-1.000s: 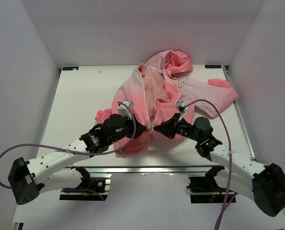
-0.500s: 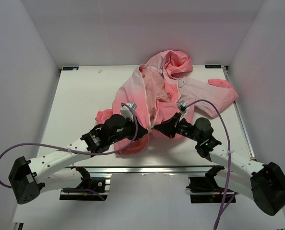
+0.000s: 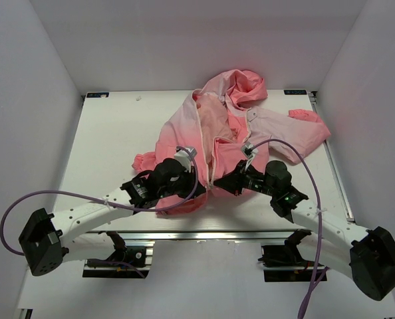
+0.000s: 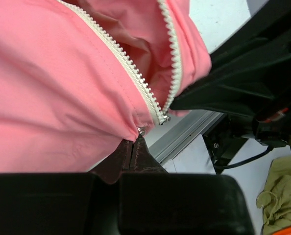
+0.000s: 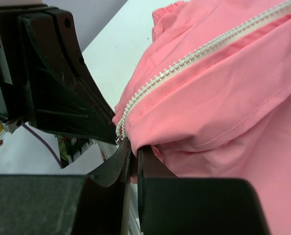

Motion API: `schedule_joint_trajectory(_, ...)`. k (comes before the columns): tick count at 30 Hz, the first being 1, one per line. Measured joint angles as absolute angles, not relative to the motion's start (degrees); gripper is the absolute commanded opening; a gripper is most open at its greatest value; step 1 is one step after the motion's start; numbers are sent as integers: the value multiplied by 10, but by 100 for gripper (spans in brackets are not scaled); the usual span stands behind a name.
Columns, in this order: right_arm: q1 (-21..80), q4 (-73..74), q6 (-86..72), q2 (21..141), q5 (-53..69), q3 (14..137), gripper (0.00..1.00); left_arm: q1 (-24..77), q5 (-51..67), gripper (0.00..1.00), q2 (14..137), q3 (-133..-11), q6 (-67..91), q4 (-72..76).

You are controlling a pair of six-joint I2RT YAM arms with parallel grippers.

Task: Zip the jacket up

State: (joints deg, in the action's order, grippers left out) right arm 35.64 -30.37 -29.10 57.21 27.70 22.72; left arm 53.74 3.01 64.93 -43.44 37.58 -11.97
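**Both grippers pinch the jacket hem at the foot of the open zipper**

At the near side of the desk point(image 3: 111, 133), the two arms reach inward until their tips almost meet. The left gripper point(image 4: 134, 147) is fully closed, with a fold of coral fabric nipped at the hem point(image 4: 86, 128). The right gripper point(image 5: 133, 149) is also closed to a thin slit, clamping the hem on the other side of the opening.

Between them, the two rows of white zipper point(image 4: 131, 73) teeth converge to a point just above the left tips. A small metal bit point(image 4: 141, 131) sits there, but I cannot tell whether it is the slider or the end pin.

Farther away the rows spread apart, so the front lies open. The jacket point(image 3: 264, 126) is spread over the middle and far right of the desk, with one sleeve point(image 3: 307, 129) out to the right and the hood point(image 3: 241, 83) bunched at the far edge.

The step in hand looks like seating the zipper's bottom ends together. The next move probably calls for one gripper to hold the hem taut. The other would then have to let go and take the slider, then draw it away toward the hood without letting the thin cloth bunch.
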Motion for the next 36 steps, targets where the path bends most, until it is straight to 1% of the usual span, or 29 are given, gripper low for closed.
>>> schedule_joint_trajectory(2,356,-282,-289,564,280,228,0,538,23,1,653,-438,383,-129)
schedule_joint_trajectory(5,356,-259,-280,552,288,229,0,538,19,11,652,-440,391,-134)
schedule_joint_trajectory(6,356,-256,-278,551,290,229,0,539,19,19,652,-440,394,-135)
schedule_joint_trajectory(8,356,-251,-276,552,294,228,0,539,18,26,651,-440,397,-137)
schedule_joint_trajectory(9,356,-252,-276,552,297,228,0,539,17,36,650,-440,398,-141)
schedule_joint_trajectory(11,354,-256,-276,552,302,228,0,539,16,43,644,-439,399,-149)
schedule_joint_trajectory(12,353,-259,-277,552,303,227,0,539,15,49,639,-438,400,-151)
schedule_joint_trajectory(13,353,-260,-277,552,303,227,0,539,15,57,634,-437,400,-151)
schedule_joint_trajectory(16,353,-272,-279,554,307,227,0,539,15,69,614,-430,404,-148)
schedule_joint_trajectory(20,352,-275,-281,555,313,227,0,516,29,78,590,-402,415,-127)
schedule_joint_trajectory(25,352,-276,-281,555,315,227,0,410,124,80,581,-333,433,-42)
schedule_joint_trajectory(27,352,-278,-281,555,316,227,0,383,162,81,589,-312,440,-6)
schedule_joint_trajectory(29,352,-283,-282,555,317,227,0,377,203,83,605,-307,442,27)
schedule_joint_trajectory(30,352,-285,-283,555,317,227,0,377,223,85,614,-307,442,47)
schedule_joint_trajectory(36,352,-289,-285,556,317,227,0,377,305,86,632,-307,444,131)
